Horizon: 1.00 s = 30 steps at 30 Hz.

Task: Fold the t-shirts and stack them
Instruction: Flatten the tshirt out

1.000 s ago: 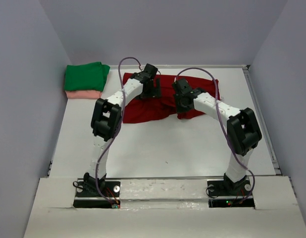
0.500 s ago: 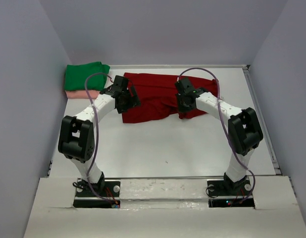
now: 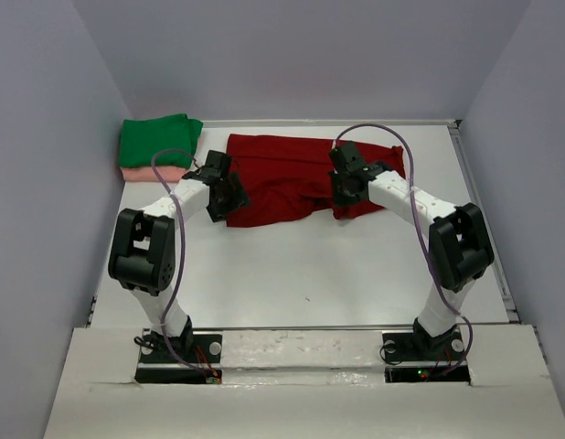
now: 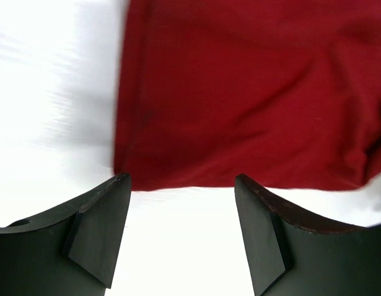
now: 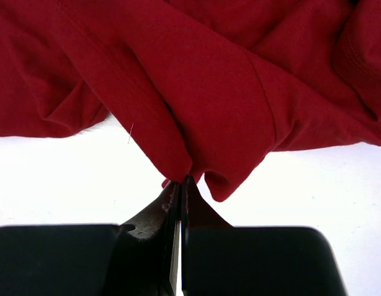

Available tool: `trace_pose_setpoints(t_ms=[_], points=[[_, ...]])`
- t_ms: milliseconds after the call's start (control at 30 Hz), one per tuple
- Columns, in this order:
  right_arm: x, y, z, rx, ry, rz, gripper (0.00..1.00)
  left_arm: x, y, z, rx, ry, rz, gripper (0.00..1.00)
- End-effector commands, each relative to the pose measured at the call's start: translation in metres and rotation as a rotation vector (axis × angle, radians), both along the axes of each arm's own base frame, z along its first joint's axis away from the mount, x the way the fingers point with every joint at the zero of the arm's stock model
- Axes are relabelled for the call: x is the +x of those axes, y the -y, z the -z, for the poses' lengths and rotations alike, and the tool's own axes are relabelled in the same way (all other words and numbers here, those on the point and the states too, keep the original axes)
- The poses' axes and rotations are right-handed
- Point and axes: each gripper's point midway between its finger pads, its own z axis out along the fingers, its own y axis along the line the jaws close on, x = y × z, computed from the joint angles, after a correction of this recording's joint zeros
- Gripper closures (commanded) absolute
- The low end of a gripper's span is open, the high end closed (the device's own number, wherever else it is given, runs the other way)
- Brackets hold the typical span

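Red cloth filled the far middle of the white table (image 3: 301,274): a crumpled dark red t-shirt (image 3: 287,174) that lay spread out and not folded, with many wrinkles and a turned-over part on its right side. The left gripper (image 4: 181,185) stood at the near left corner of this shirt, its two dark fingers wide apart and nothing between them. In the left wrist view the hem of the shirt ran just beyond the fingertips, and I could not tell if they touched the cloth or the table. The right gripper (image 5: 181,185) was closed tightly on a fold of the shirt at its near right edge, so the cloth gathered to a point at the pinched place. In the far left corner of the table a folded green t-shirt (image 3: 159,139) rested on top of a folded pink t-shirt (image 3: 154,174), both just beside the left end of the red shirt and well apart from the right gripper.
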Motion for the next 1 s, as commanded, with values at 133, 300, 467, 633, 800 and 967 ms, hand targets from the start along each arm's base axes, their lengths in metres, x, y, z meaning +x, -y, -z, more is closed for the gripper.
trace_pose_setpoints(t_ms=[133, 300, 467, 633, 800, 967], points=[[0.005, -0.001, -0.015, 0.032, 0.05, -0.011, 1.0, -0.016, -0.036, -0.004, 0.063, -0.001, -0.085, 0.22], [0.005, -0.004, -0.012, 0.042, 0.041, -0.016, 1.0, -0.016, -0.035, -0.004, 0.055, 0.009, -0.068, 0.23], [0.003, -0.005, -0.009, 0.047, 0.031, -0.02, 1.0, -0.013, -0.032, -0.002, 0.044, 0.014, -0.061, 0.24], [0.004, -0.004, -0.012, 0.045, 0.039, -0.016, 1.0, -0.01, -0.026, 0.0, 0.013, 0.007, -0.046, 0.27], [0.004, -0.006, -0.013, 0.053, 0.038, -0.022, 1.0, -0.006, -0.024, 0.003, 0.01, 0.007, -0.042, 0.32], [0.004, -0.006, -0.01, 0.052, 0.032, -0.024, 1.0, -0.005, -0.022, 0.007, 0.005, 0.002, -0.036, 0.35]])
